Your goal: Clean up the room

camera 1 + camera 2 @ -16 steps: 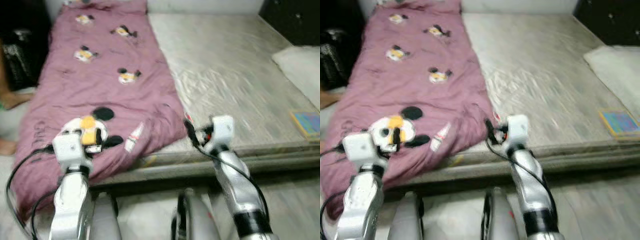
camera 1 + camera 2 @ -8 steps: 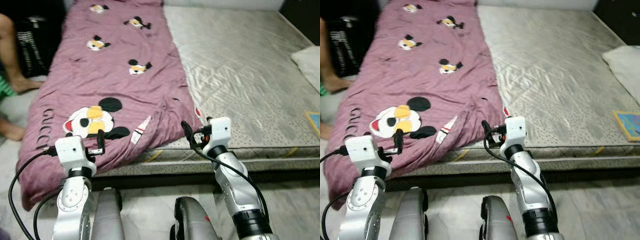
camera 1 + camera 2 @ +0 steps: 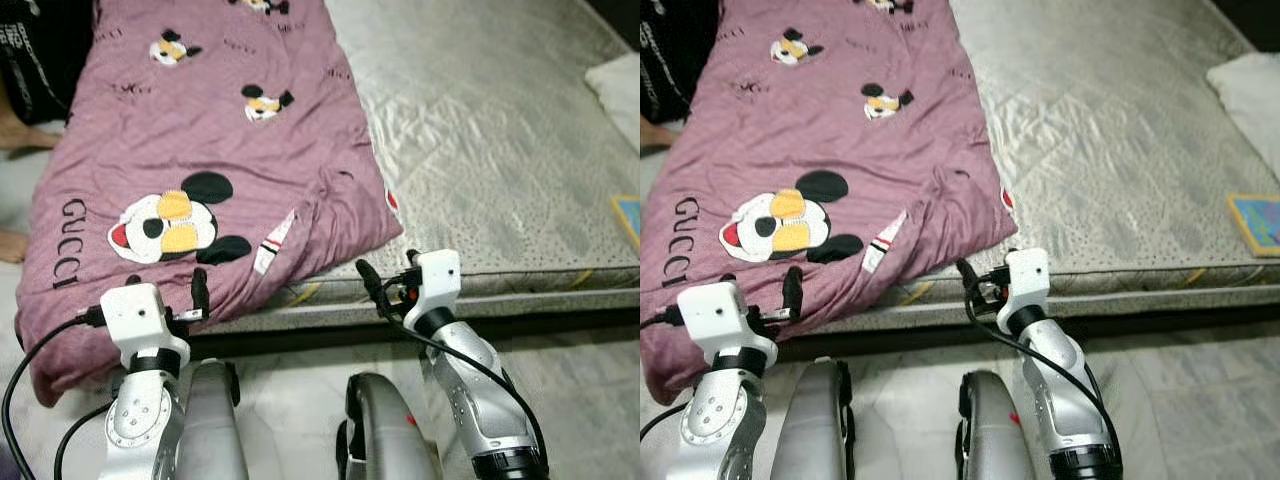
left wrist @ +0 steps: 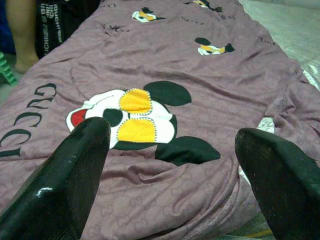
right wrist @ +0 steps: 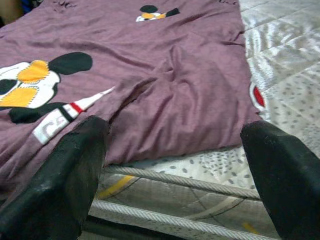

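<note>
Blanket [image 3: 200,150] | rumpled, hanging over bed [image 3: 500,180] edge | left gripper [image 4: 170,165], right gripper [image 5: 175,165]: fingers wide open, empty, facing its near hem, likely to grasp it

— What's different from a second ago?
— Your view tips down over the purple blanket [image 3: 200,150]; both grippers, left gripper [image 3: 165,292] and right gripper [image 3: 385,285], sit nearer its hanging edge.
</note>
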Robot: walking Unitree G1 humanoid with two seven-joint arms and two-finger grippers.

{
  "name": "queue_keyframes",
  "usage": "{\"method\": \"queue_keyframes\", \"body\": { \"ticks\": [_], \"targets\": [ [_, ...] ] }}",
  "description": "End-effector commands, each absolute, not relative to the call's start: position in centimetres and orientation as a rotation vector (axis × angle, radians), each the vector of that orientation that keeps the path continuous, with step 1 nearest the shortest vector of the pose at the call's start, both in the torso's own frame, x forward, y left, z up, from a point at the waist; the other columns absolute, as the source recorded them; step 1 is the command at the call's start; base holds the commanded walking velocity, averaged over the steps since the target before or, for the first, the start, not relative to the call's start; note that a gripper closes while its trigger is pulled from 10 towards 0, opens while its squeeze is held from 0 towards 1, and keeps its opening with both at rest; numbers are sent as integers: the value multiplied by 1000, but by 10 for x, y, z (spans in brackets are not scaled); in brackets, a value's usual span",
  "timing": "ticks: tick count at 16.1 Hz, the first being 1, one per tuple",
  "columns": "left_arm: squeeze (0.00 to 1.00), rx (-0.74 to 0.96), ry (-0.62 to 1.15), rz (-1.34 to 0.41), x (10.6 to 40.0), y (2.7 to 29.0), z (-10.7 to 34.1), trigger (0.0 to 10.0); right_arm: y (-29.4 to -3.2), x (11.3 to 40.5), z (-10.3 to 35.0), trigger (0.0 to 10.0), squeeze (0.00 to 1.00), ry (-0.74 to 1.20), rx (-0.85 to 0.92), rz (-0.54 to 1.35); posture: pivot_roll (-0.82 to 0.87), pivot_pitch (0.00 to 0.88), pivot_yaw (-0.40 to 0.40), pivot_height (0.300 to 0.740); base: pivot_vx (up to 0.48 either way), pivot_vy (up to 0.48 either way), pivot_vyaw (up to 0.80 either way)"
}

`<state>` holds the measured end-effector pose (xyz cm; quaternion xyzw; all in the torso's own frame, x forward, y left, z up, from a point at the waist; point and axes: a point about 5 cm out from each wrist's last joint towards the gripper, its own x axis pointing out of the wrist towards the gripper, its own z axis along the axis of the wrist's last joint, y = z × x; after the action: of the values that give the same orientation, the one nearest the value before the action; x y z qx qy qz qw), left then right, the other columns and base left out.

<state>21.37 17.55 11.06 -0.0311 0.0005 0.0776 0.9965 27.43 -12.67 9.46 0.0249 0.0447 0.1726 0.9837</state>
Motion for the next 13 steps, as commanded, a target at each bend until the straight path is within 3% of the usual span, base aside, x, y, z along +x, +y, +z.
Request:
{"method": "queue_keyframes", "body": {
  "ticks": [1,13],
  "targets": [
    [0,-74,17,146,212,173,111,10000,-129,271,93,10000,0,105,56,340,-31,253,-67,620,0,0,0],
    [0,-83,3,124,220,170,116,10000,-127,274,96,10000,0,112,57,330,-39,242,-54,595,24,0,0]
  ]
}}
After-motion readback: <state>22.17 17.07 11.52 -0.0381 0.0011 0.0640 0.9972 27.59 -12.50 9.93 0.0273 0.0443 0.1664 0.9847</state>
